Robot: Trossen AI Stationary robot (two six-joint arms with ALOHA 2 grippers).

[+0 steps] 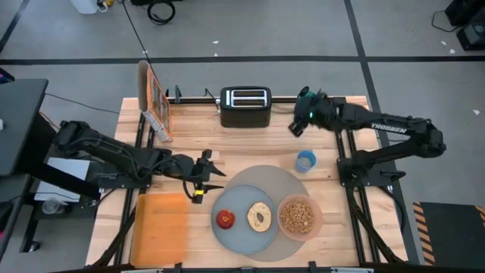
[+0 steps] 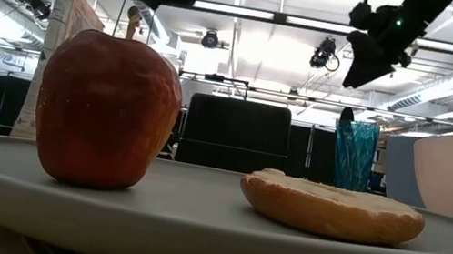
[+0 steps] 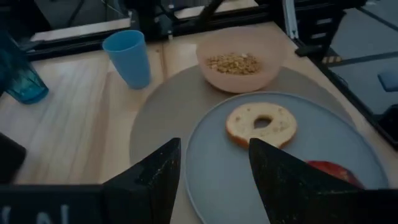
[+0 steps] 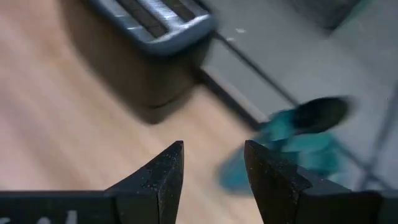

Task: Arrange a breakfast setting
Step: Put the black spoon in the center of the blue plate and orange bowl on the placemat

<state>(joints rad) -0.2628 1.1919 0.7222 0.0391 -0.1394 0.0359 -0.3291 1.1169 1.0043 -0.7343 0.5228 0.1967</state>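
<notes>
Grey-blue plate [image 1: 244,225] carries apple [image 1: 225,219] and bagel [image 1: 260,217] (cereal bowl [image 1: 298,216] alongside); left gripper [image 1: 203,179] and right gripper [image 1: 297,127] both empty, fingers parted.

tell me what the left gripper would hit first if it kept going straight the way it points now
Probably the grey-blue plate: the left gripper, jaws open and empty, points over the plate's near rim toward the bagel. Its height above the plate is unclear, so it might reach the bagel first.

Apple [image 3: 329,171] half behind left claw [image 3: 214,168]
</notes>
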